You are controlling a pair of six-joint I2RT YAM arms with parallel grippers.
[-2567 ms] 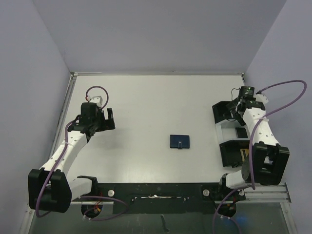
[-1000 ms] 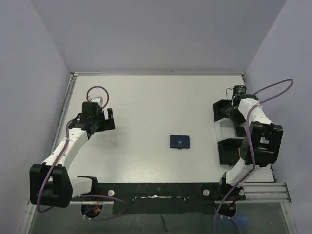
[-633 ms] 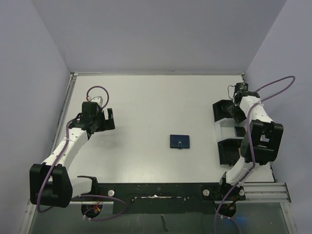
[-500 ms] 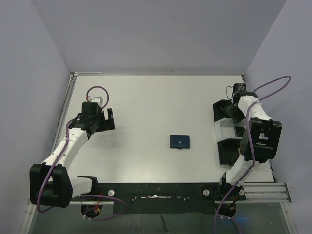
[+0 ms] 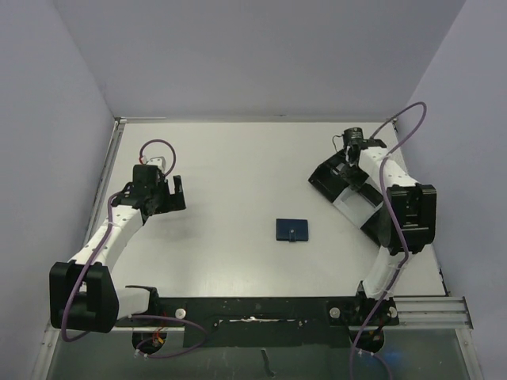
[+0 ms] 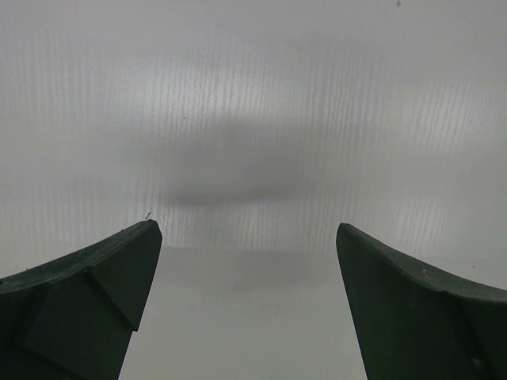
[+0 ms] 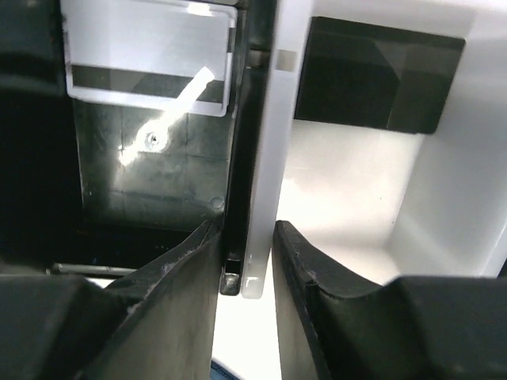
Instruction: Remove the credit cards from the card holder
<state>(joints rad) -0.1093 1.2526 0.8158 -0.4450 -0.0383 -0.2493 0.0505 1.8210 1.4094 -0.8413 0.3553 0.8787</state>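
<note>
Your left gripper (image 5: 180, 195) hovers over bare table (image 5: 238, 158) near the left edge, its fingers (image 6: 87, 293) spread wide with nothing between them. It is well apart from everything the task needs, so any job that calls for two hands will start late. The card holder (image 5: 291, 229) lies flat and folded in the middle of the table, a little toward the near edge, with its snap tab facing that edge. Neither arm touches it, and you cannot tell whether any cards are inside. Judged from here, it will be awkward: one gripper prying at a thin, closed wallet would probably just push it across the surface. Toward the far right corner, your right gripper (image 7: 245, 233) has its fingers pinched on the wall where a black box of the organiser (image 5: 326, 180) meets its white tray. The organiser sits askew to the table edges. That wall is a thin hold, so a pull or twist could let it slip out, or tip the whole piece. A silver-grey card (image 7: 146, 59) lies loose in the black box, and a dark slab (image 7: 379, 75), possibly another card, lies in the tray. A jolt could slide either one or spill it out.
</note>
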